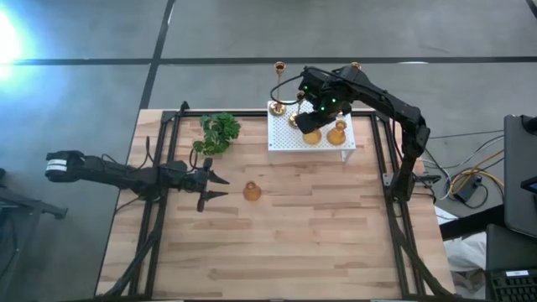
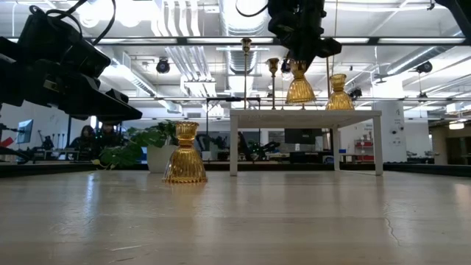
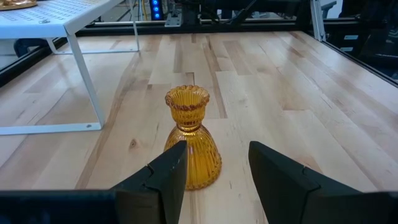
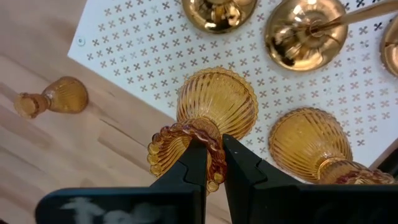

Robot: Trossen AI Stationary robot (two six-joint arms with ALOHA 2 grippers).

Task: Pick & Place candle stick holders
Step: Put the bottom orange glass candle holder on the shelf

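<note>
amber ribbed glass holder [image 4: 214, 102] — rim pinched by right gripper [image 4: 213, 163] | left gripper [image 3: 214, 163] spread

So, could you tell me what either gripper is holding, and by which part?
The right gripper grips an amber candle holder by its top rim; the left gripper holds nothing.

open wood all around the lone amber holder [image 1: 252, 191]; crowded on the white perforated stand [image 1: 281, 138], holders [image 1: 338, 133] close together.

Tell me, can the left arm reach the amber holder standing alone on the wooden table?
Probably yes: the left gripper is open, and the amber holder stands upright just ahead of its fingers, with bare table around it.
</note>
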